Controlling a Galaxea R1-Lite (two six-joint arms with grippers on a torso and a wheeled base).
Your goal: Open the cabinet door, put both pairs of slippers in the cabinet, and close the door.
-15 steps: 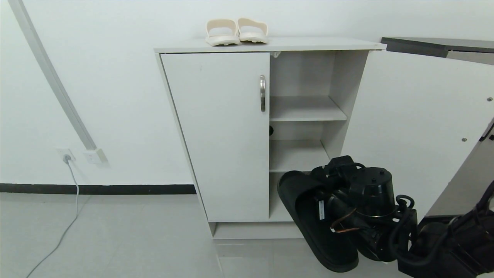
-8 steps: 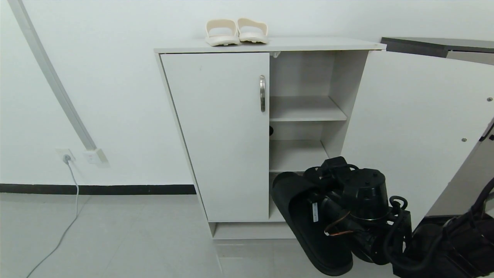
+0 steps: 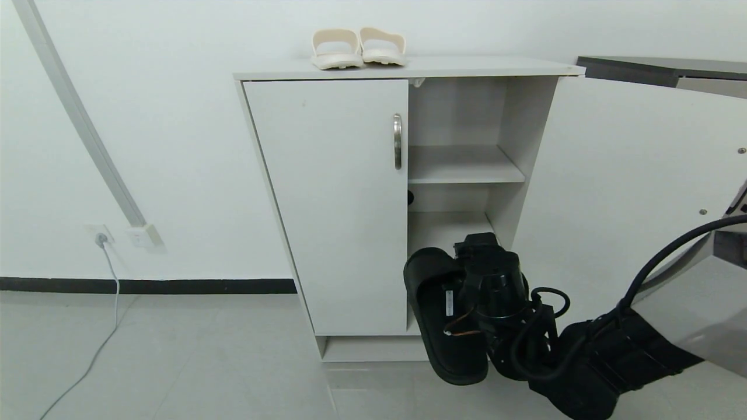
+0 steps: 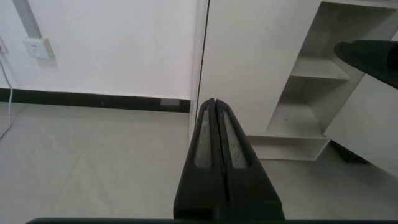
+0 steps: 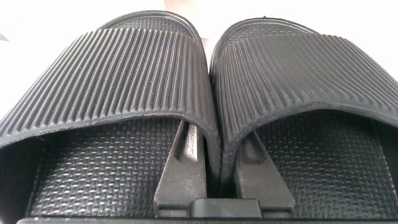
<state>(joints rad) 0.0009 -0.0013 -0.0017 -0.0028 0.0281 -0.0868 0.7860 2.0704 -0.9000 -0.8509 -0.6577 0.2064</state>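
White cabinet (image 3: 327,233), right door (image 3: 613,192) swung open. Black slippers (image 3: 437,309) hang tilted at the bottom compartment's mouth, adjoining strap edges gripped by right pincer (image 5: 219,165). Cream slippers (image 3: 357,48) sit on cabinet top. Left pincer (image 4: 215,134) clenched, fingers pressed together.

Matte blk R arm (image 3: 589,367), round cyl wrist housing (image 3: 496,286), looped blk cables (image 3: 531,341), thin orange wire (image 3: 461,324), L gripper (image 4: 214,109) blk w/ grey pads (image 4: 202,140)

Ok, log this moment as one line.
right gripper: shut on black slippers, at cabinet lower bay | right door: open | cream slippers: on cabinet top | left gripper: shut
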